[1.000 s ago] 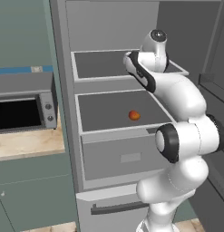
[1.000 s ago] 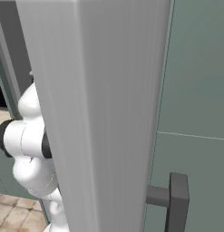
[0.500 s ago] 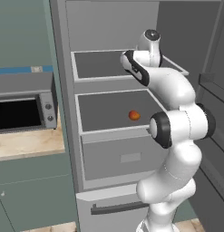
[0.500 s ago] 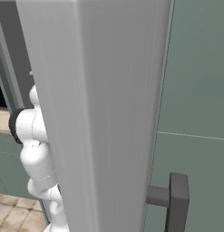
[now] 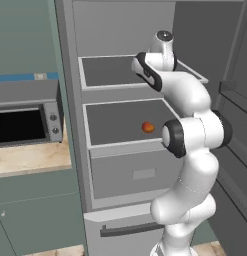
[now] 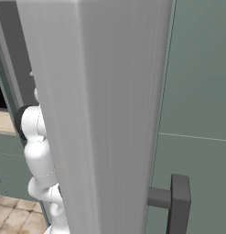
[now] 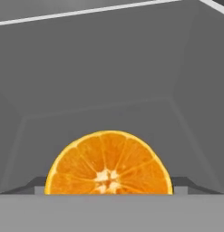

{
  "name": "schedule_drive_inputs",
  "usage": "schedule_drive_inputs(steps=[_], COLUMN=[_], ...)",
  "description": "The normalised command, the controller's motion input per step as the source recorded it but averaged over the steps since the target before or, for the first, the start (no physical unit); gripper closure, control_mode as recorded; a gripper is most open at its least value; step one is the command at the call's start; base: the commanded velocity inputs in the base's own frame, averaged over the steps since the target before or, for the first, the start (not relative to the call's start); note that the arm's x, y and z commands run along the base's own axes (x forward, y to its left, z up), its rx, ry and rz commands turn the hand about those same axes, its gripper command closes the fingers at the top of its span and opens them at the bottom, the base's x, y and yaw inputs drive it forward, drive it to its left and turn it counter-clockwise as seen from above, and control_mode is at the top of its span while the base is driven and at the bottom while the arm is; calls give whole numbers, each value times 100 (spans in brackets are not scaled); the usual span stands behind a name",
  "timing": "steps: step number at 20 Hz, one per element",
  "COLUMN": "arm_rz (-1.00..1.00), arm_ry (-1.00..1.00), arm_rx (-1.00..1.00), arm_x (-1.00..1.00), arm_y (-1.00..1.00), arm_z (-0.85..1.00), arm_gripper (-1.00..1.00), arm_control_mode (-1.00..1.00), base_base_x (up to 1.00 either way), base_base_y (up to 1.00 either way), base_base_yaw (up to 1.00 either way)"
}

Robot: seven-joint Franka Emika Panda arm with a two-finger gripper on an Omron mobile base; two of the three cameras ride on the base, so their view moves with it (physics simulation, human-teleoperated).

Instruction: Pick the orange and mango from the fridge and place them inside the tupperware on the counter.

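Note:
The fridge [image 5: 70, 100] stands open with pale grey shelves. The orange [image 7: 109, 163] shows very close in the hand view as a cut yellow-orange face low in the middle, resting on a grey shelf. My gripper [image 7: 109, 192] is right at it, with low dark shapes touching both sides of the fruit. Whether the fingers press on it I cannot tell. In the left base view my arm reaches over the upper shelf [image 5: 110, 70] and hides the hand. The mango [image 5: 148, 127], small and red-orange, lies on the shelf below. The tupperware is out of view.
A grey microwave [image 5: 25, 120] stands on the beige counter [image 5: 30, 160] left of the fridge. A drawer front and a dark bar handle [image 5: 130, 229] sit low on the fridge. The open fridge door's edge [image 6: 110, 114] and its handle [image 6: 178, 201] block the right base view.
My arm's elbow has swung up and leftwards while the hand stayed over the upper shelf, shifting slightly left. The mango has not moved.

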Motion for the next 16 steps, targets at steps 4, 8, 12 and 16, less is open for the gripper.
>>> schedule_drive_inputs(steps=[4,8,12,16], arm_rz=[0,0,0,8], arm_ry=[0,-1,-2,-4], arm_rx=[0,0,0,-1], arm_x=[18,-5,-96,-100], arm_y=[0,0,1,20], arm_z=[-17,-4,-15,-3], arm_gripper=[100,100,100,100], arm_control_mode=[-100,-100,-100,-100], base_base_x=[0,0,0,0], base_base_y=[0,0,0,0], base_base_yaw=[0,0,0,0])
